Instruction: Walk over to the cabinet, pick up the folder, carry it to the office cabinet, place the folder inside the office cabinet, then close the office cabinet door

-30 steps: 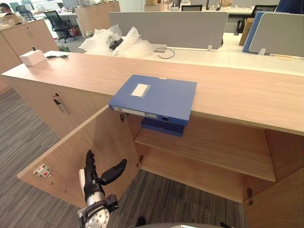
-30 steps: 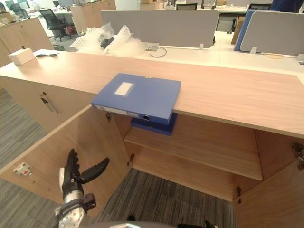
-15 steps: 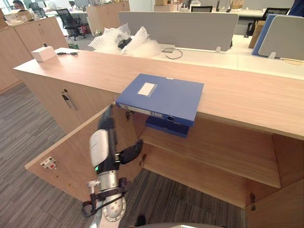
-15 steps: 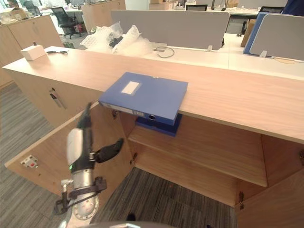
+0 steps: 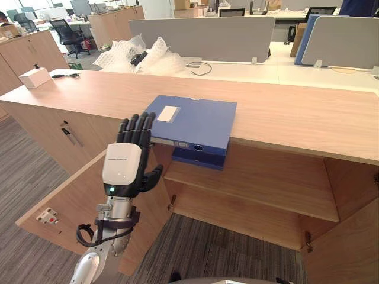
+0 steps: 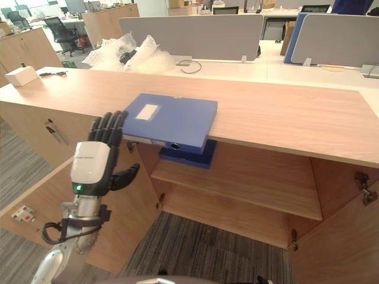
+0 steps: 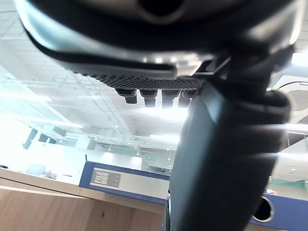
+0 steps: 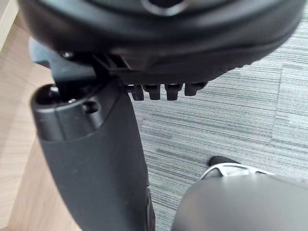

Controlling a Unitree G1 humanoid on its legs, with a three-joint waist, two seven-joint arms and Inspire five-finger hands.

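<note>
The blue folder (image 5: pixel 192 121) lies flat on the wooden bench (image 5: pixel 296 118), and its near edge juts out over the open cabinet below. A white label is on its cover, and its spine faces the robot. Right under it, a second blue folder (image 5: pixel 198 158) lies on the left end of the cabinet's shelf (image 5: pixel 260 189).

The left robot hand (image 5: pixel 123 168) is raised just near and left of the folder's near left corner. Its back faces the camera and its fingers are straight, close together and holding nothing; a small gap separates them from the folder. Behind it the cabinet's left door (image 5: pixel 77 201) stands open, and the right door (image 5: pixel 349 248) is open too.

The right robot hand (image 8: pixel 91 159) hangs over grey carpet (image 8: pixel 231 120), fingers loose and empty.

At the bench's far left sits a white box (image 5: pixel 34 77), and bubble wrap (image 5: pixel 136 56) is piled beyond it.
</note>
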